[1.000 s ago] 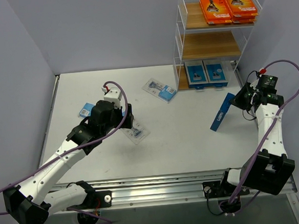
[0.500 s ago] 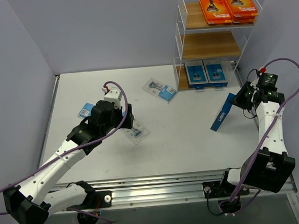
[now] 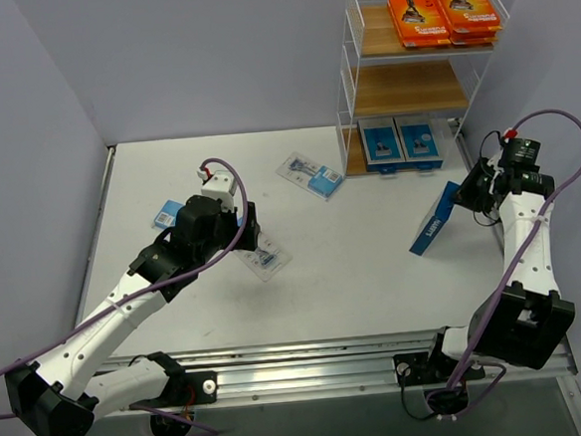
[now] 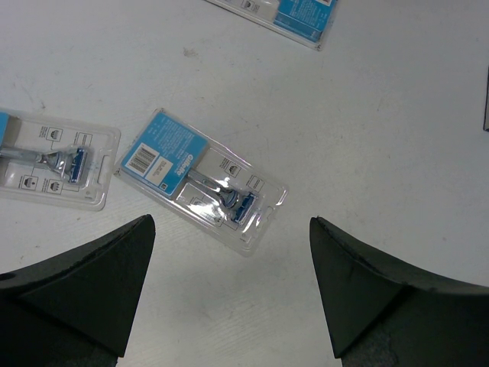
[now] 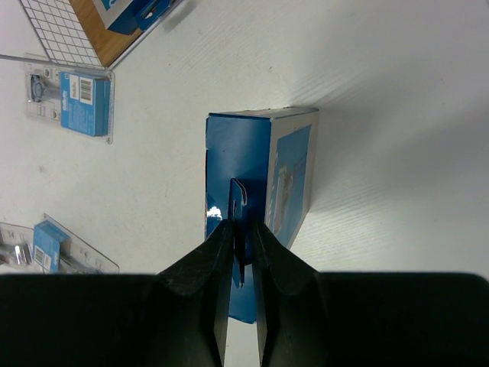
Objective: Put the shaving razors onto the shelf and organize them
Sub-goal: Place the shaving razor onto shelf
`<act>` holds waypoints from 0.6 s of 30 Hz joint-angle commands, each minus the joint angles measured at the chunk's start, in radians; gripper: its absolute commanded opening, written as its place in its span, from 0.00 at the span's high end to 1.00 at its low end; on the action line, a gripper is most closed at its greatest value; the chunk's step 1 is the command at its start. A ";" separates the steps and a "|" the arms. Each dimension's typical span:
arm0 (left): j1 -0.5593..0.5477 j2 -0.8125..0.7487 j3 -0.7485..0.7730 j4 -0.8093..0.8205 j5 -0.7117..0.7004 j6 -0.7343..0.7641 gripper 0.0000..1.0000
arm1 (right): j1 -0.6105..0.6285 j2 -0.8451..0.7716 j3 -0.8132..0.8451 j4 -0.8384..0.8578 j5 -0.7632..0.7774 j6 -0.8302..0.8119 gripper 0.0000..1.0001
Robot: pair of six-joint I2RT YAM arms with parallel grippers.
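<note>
The left gripper (image 4: pixel 229 228) is held wide open above a clear blister pack (image 4: pixel 200 177) lying flat on the table (image 3: pixel 354 273). Further right, a blue box (image 5: pixel 289 172) is propped tilted on the table. Its hang tab is between the slightly open fingers (image 5: pixel 218 275) of the right gripper (image 5: pixel 243 229), near the bottom tier of the shelf (image 3: pixel 406 90).

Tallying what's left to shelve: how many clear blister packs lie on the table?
3. One blister pack lies near the shelf; one below the open left pincer; one at the far left, partly hidden behind that pincer. More may be hidden.
</note>
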 commanded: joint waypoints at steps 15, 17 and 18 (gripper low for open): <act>-0.010 -0.040 0.004 0.037 0.002 -0.001 0.09 | 0.046 0.096 0.197 -0.172 0.106 -0.058 0.89; -0.008 -0.042 0.004 0.037 0.001 0.000 0.09 | 0.061 0.102 0.205 -0.183 0.112 -0.059 0.89; -0.008 -0.042 0.004 0.037 0.001 0.000 0.09 | 0.066 0.110 0.208 -0.184 0.123 -0.059 0.89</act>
